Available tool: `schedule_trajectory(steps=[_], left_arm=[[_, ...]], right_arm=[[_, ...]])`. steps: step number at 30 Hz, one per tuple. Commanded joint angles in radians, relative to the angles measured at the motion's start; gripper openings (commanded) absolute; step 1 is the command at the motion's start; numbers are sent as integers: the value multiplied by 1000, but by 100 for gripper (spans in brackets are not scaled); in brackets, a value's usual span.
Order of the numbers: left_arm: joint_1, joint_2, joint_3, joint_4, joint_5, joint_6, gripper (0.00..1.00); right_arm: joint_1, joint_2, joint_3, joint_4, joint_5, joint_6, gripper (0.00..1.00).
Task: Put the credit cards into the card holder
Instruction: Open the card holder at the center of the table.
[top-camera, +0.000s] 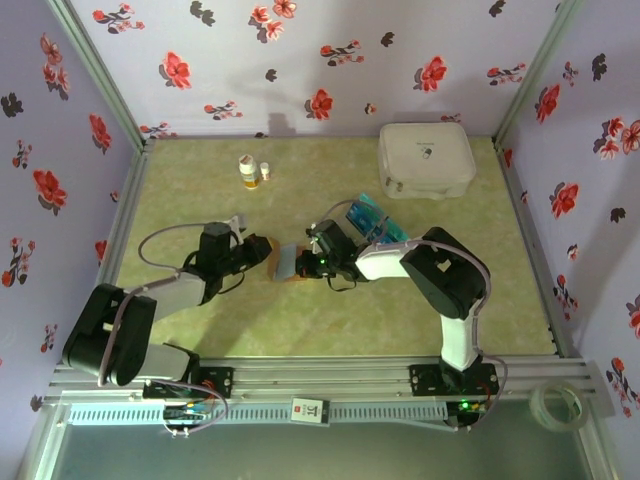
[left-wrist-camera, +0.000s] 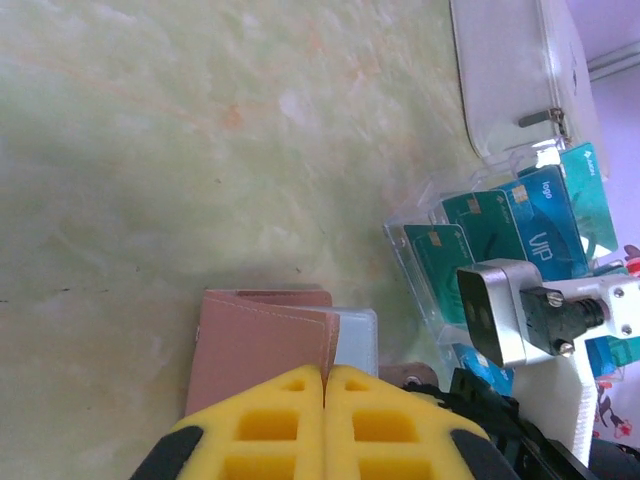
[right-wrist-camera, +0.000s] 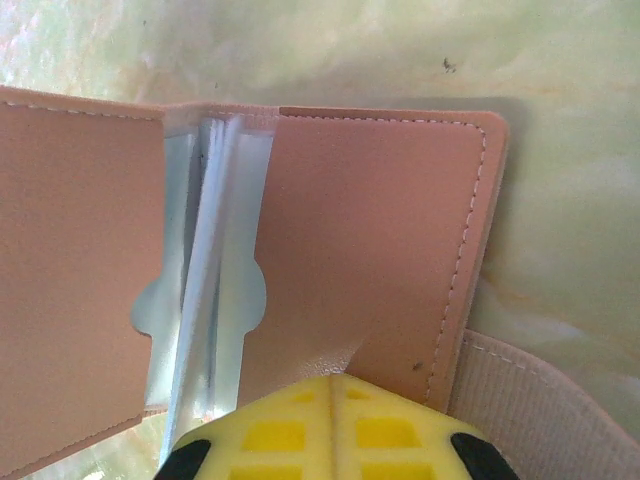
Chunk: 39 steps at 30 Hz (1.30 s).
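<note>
Bottom centre of the left wrist view, the left gripper (left-wrist-camera: 325, 375) hides the lower part of the card holder (left-wrist-camera: 250, 345). Upper right, the white case (left-wrist-camera: 510, 80) is cropped. 1 silver block (left-wrist-camera: 500, 310) covers some credit cards (left-wrist-camera: 545, 225).

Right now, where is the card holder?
In the top view the card holder sits open mid-table, between the left gripper and right gripper, both pinching its covers; the credit cards sit just beyond, to its right.

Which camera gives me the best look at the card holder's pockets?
Right wrist: the card holder is open, close up, with clear sleeves visible between its brown covers. Left wrist shows its outer cover and one sleeve edge. Top external shows it as a small, distant brown patch.
</note>
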Motion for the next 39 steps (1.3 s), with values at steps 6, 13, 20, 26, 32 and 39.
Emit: schedule_trajectory(steps=[6, 13, 20, 26, 32, 39], left_arm=[[8, -33, 40, -159, -44, 71, 0], [22, -57, 49, -217, -31, 114, 0], [23, -55, 48, -229, -24, 120, 0], [25, -47, 47, -236, -24, 135, 0], [36, -25, 49, -248, -28, 159, 0], [48, -5, 69, -350, -93, 245, 0]], right_arm=[[6, -67, -48, -157, 36, -10, 0], [3, -200, -29, -266, 75, -52, 0], [9, -204, 39, -321, 83, -77, 0], [49, -112, 126, -340, 77, -89, 0], [56, -38, 133, -320, 90, -85, 0], [21, -34, 35, -258, 120, -66, 0]])
